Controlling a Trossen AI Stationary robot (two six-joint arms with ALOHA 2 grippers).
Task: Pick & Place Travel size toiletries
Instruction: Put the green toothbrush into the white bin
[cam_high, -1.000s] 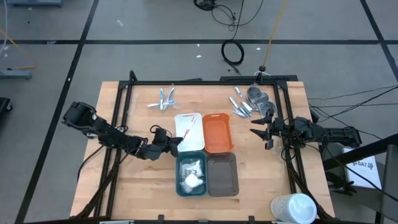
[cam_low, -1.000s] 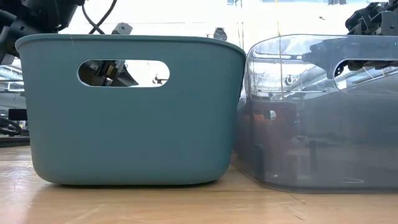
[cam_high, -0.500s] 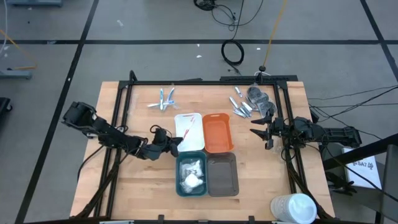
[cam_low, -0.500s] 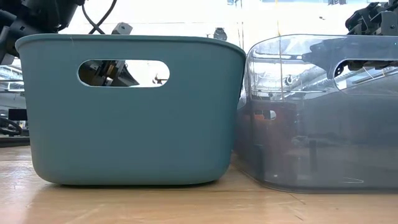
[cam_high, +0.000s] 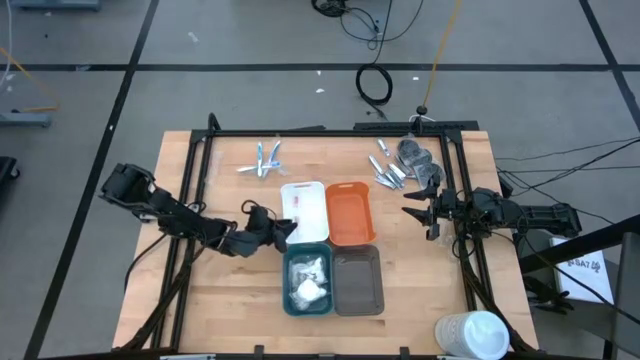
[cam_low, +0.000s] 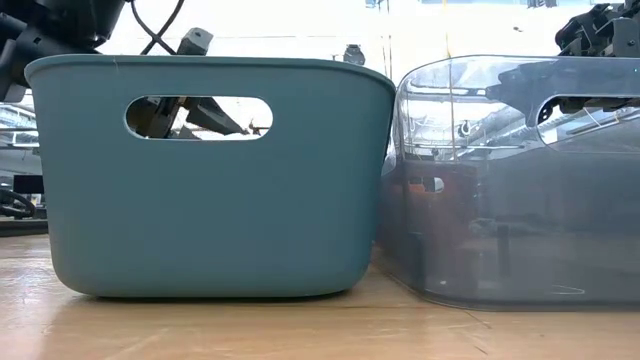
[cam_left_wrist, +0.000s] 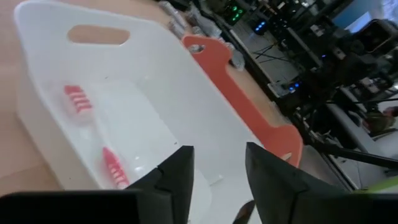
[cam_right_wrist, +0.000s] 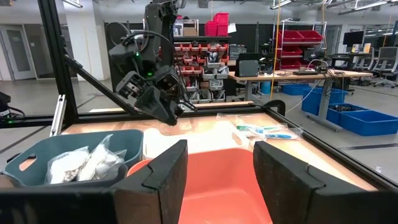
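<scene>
A wooden counter (cam_high: 220, 300) carries four trays in a block: white tray (cam_high: 305, 211), orange tray (cam_high: 349, 212), teal tray (cam_high: 307, 279) and grey tray (cam_high: 358, 280). The left end effector (cam_high: 284, 229) sits at the white tray's near-left corner, fingers apart and empty. Its wrist view alone shows a pink stick (cam_left_wrist: 93, 134) lying lengthwise in that tray. White sachets (cam_high: 308, 277) fill the teal tray. The right end effector (cam_high: 418, 211) waits beside the orange tray, fingers apart. Blue sticks (cam_high: 264, 158) and silver pieces (cam_high: 388, 170) lie at the counter's far side.
</scene>
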